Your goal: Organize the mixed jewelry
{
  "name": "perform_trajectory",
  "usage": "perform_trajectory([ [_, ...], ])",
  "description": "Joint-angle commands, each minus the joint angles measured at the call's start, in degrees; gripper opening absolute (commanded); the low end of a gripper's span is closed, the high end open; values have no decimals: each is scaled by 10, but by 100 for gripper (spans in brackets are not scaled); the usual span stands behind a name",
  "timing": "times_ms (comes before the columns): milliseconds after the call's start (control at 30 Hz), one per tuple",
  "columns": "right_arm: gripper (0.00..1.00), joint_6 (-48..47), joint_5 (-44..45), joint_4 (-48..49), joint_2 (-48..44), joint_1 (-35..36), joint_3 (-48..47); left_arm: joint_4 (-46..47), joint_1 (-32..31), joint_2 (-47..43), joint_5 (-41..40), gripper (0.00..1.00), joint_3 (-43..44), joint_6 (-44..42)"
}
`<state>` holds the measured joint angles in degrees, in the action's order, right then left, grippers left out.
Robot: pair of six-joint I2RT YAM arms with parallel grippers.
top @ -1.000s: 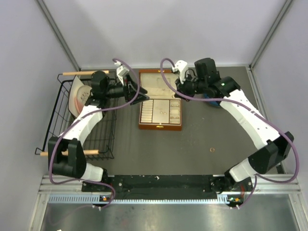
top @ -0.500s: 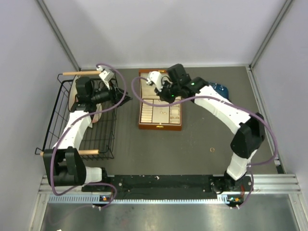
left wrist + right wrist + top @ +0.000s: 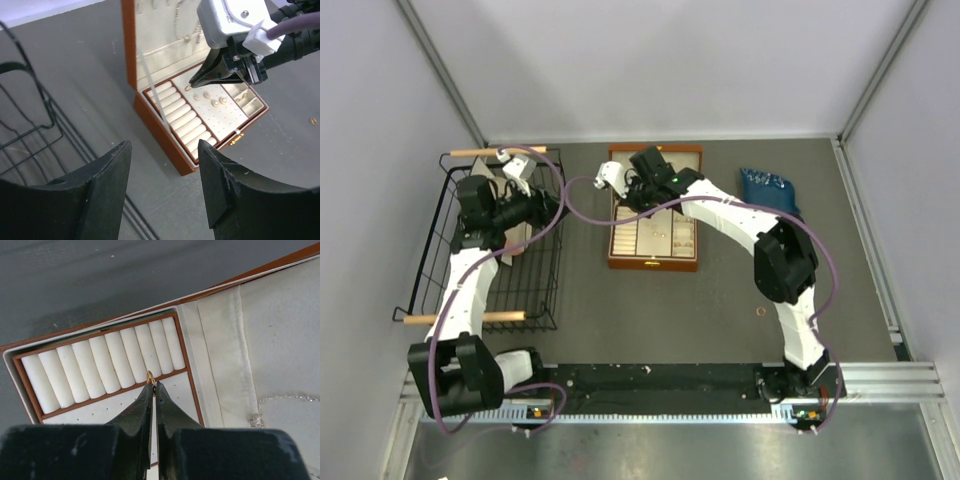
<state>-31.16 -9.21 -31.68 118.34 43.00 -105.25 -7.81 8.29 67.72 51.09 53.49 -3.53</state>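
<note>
I see my right gripper [image 3: 151, 386] pinched on a ring [image 3: 150, 375] over the rolls [image 3: 100, 371] of the box [image 3: 654, 263] at the far edge; left gripper [image 3: 163, 147] gapes wide by the left edge

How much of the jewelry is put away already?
Done: the silvery chain lies in the lid of the jewelry box, and small gold pieces sit in its dotted panel. In hand: the right gripper pinches a gold ring just over the ring rolls. Left: another small ring lies on the table. The left gripper hangs open.
</note>
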Motion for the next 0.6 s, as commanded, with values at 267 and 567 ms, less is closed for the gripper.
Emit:
perform_trajectory([
  [267, 0, -15, -10, 38, 34, 16, -33, 60, 79, -13, -22, 61, -3, 34],
  [567, 0, -28, -8, 38, 58, 22, -35, 73, 99, -8, -32, 61, 6, 61],
])
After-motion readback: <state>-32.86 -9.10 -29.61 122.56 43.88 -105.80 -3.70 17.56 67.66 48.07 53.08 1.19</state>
